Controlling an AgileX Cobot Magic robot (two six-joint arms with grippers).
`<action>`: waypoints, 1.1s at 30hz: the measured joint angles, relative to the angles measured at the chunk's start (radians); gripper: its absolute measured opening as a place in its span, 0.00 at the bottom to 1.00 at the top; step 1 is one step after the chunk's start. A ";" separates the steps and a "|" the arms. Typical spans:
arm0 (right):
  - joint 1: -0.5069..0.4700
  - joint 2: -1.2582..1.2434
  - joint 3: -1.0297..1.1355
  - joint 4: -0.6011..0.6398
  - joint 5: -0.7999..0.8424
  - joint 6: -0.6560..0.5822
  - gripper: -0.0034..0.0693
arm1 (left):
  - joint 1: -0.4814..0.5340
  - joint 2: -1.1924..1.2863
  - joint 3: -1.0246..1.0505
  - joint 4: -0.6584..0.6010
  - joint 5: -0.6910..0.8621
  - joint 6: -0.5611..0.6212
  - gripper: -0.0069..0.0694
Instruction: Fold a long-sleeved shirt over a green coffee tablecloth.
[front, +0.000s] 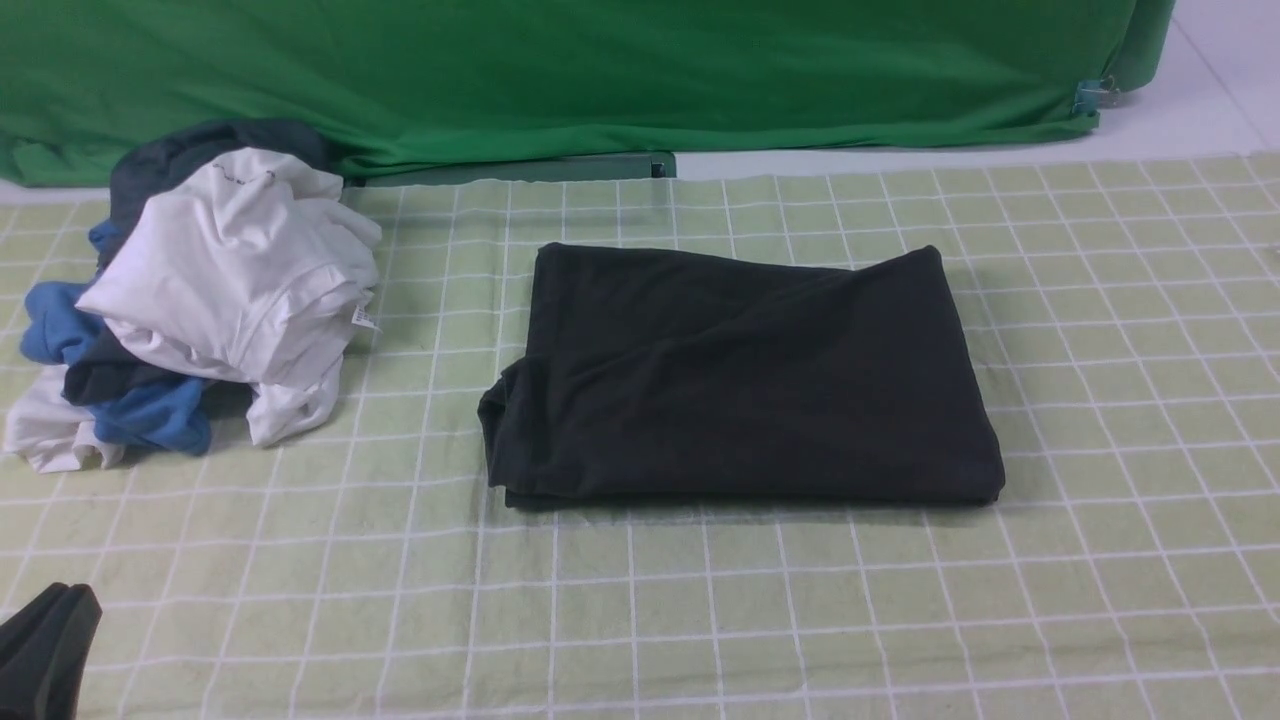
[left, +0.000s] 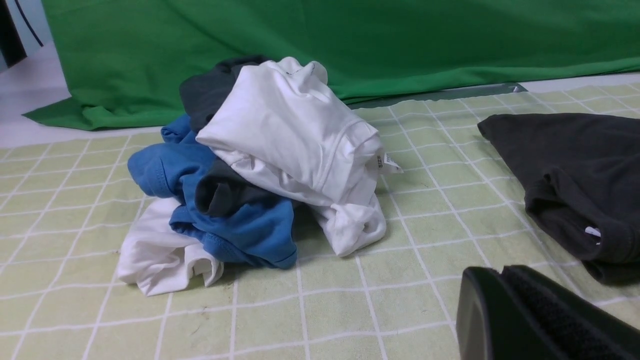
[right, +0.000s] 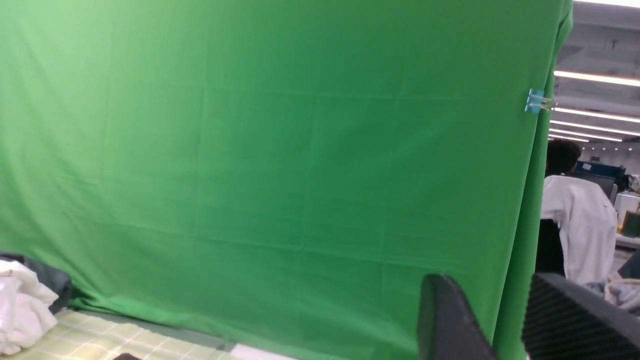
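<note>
The black long-sleeved shirt (front: 740, 375) lies folded into a flat rectangle in the middle of the green coffee tablecloth (front: 1100, 400), a pale green cloth with white grid lines. One folded corner of the shirt (left: 575, 175) also shows in the left wrist view. My left gripper (front: 55, 600) sits low at the near left, well away from the shirt; its fingers (left: 505, 272) are pressed together with nothing between them. My right gripper (right: 487, 292) is raised and faces the green backdrop, its jaws apart and empty. It does not show in the front view.
A heap of white, blue and dark garments (front: 210, 290) lies at the far left of the tablecloth (left: 425, 220). A bright green backdrop (front: 600, 70) hangs along the table's far edge. A person in white (right: 580, 225) sits beyond the backdrop.
</note>
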 joint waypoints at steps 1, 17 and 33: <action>0.000 0.000 0.000 0.000 0.000 0.001 0.37 | 0.000 0.000 0.000 0.000 0.000 0.000 0.11; -0.171 -0.005 0.100 -0.006 0.077 0.011 0.37 | 0.000 0.000 0.000 0.000 0.001 0.000 0.11; -0.307 -0.029 0.341 -0.007 0.159 0.001 0.37 | 0.000 0.000 0.000 0.000 0.004 0.002 0.11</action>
